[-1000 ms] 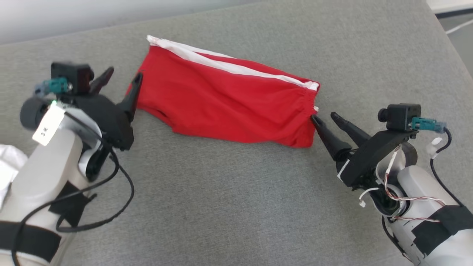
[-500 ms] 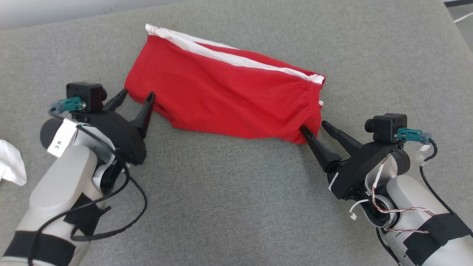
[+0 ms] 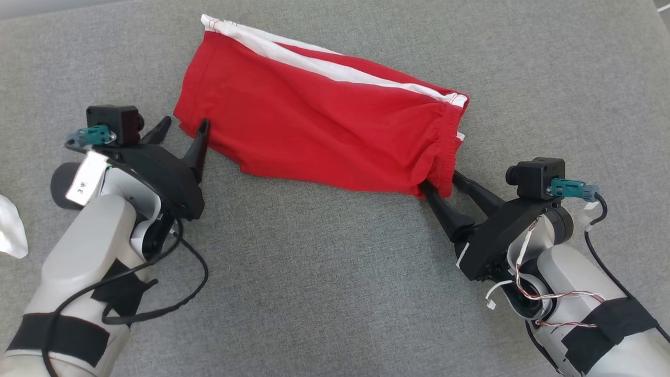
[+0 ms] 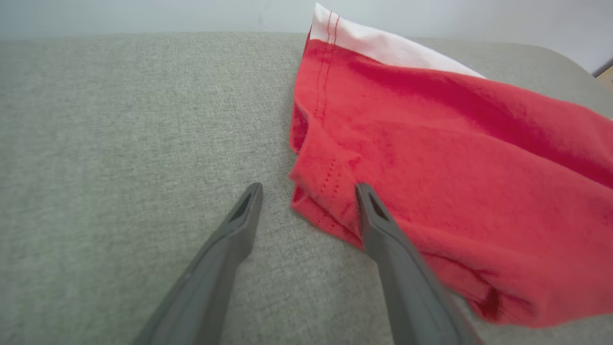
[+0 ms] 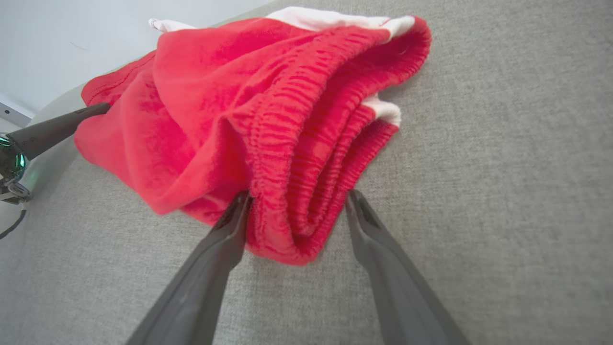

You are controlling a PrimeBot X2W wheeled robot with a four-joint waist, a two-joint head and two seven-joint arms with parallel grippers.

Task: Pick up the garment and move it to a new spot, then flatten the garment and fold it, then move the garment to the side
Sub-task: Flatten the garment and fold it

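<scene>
Garment [image 3: 319, 125] lies folded; my left gripper [image 3: 186, 124] at its nine o'clock and right gripper [image 3: 442, 183] at four straddle its corners, spread wide, gripping nothing

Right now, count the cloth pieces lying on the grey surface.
2. The red fabric shorts with a white side stripe lie centrally; a crumpled white cloth sits at the head view's left edge, partly cut off.

You get bright, even light: the red shorts [image 3: 319, 120] throw only a thin, soft shadow along their near edge. In the left wrist view they look slightly smeared, and the grey cushion [image 4: 119, 120] beyond them bows.
</scene>
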